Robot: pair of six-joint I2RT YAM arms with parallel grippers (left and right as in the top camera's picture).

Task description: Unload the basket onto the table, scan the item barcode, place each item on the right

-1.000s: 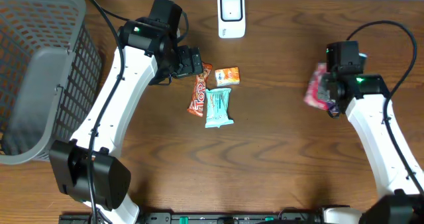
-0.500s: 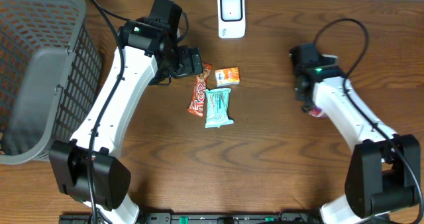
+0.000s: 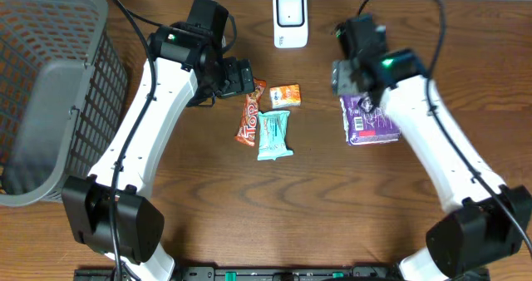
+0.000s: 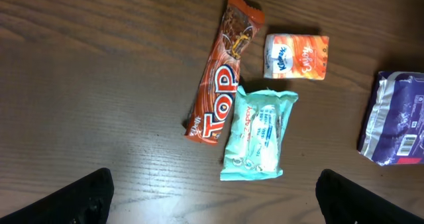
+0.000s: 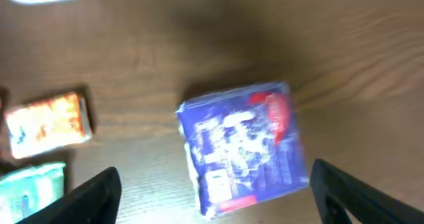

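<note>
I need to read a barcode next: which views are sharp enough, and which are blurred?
Right wrist: blurred throughout, purple packet smeared, print unreadable. Left wrist: sharp, Top bar lettering legible. Overhead: sharp, evenly lit, no glare.

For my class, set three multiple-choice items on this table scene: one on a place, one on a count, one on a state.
1. Where is the purple packet? A in the basket; B flat on the table; C on the scanner.
2. How many wrapped snacks lie on the table? A two; B four; C six.
3. How is the right gripper? A open, holding nothing; B shut on a snack; C shut on the basket.
Answers: 1 B, it lies on bare wood. 2 B, the TOP bar, teal packet, orange packet and purple packet. 3 A, its fingers stand wide apart above the purple packet.
</note>
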